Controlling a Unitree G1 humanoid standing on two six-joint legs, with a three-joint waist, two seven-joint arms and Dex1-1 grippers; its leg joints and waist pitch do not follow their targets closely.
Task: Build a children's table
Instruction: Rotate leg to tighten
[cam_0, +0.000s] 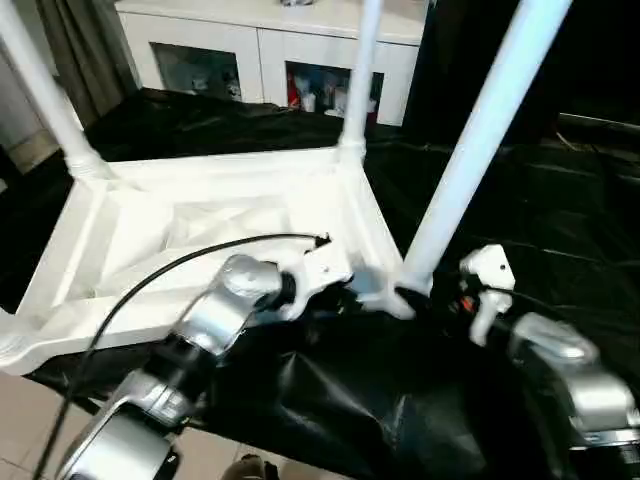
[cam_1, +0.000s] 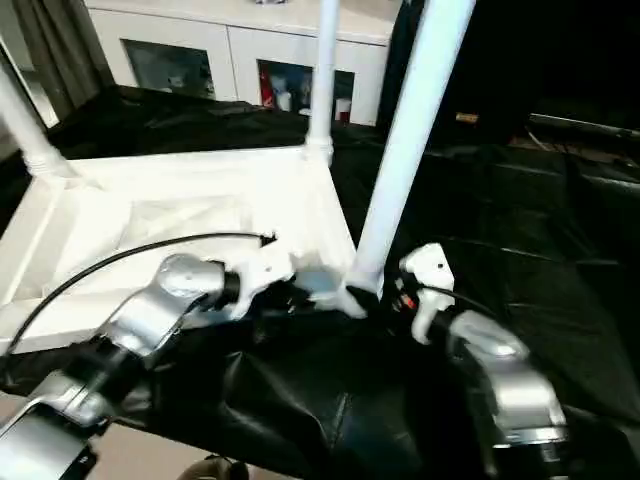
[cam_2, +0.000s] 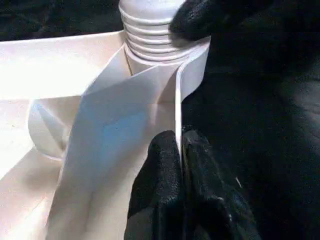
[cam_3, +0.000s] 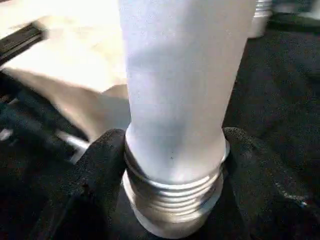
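Note:
The white tabletop (cam_0: 200, 210) lies upside down on a black sheet, ribbed underside up. One white leg (cam_0: 45, 95) rises from its far left corner and another (cam_0: 362, 70) from the far right corner. A third leg (cam_0: 480, 140) stands tilted in the near right corner socket. My right gripper (cam_3: 175, 150) is shut on that leg's threaded base, one black finger (cam_3: 100, 170) on each side. My left gripper (cam_2: 180, 145) is shut on the tabletop's thin side rim (cam_2: 192, 75) just beside that socket.
A white cabinet (cam_0: 270, 40) with glass doors stands behind the work. The black sheet (cam_0: 520, 210) spreads wide to the right of the tabletop. A black cable (cam_0: 180, 265) runs over my left forearm. Light floor (cam_0: 20, 420) shows at the near left.

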